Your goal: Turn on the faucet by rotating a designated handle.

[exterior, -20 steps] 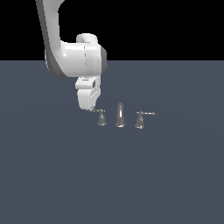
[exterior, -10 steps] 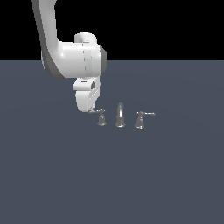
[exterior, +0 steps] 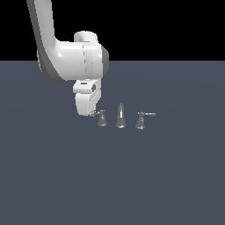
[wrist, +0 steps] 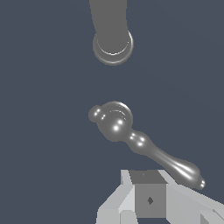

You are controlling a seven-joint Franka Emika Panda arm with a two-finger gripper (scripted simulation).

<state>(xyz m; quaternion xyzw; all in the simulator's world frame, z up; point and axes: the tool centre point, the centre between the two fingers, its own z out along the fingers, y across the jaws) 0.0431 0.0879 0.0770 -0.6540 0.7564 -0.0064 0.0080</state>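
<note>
The faucet is a small grey metal set on the dark floor: an upright spout between two lever handles. The handle on the exterior view's left has its thin lever pointing left, under my gripper. In the wrist view its round base and lever show clearly; the lever's tip lies right beside my fingertips, which look closed together and hold nothing. The twin handle points right. The spout's base also shows in the wrist view.
The faucet stands on a flat dark grey floor. My white arm rises above and to the exterior view's left of the faucet.
The arm has leaned a little to the exterior view's left, with the gripper staying low at the left handle's lever. That lever has turned a little toward the exterior camera; the other faucet parts look the same.
</note>
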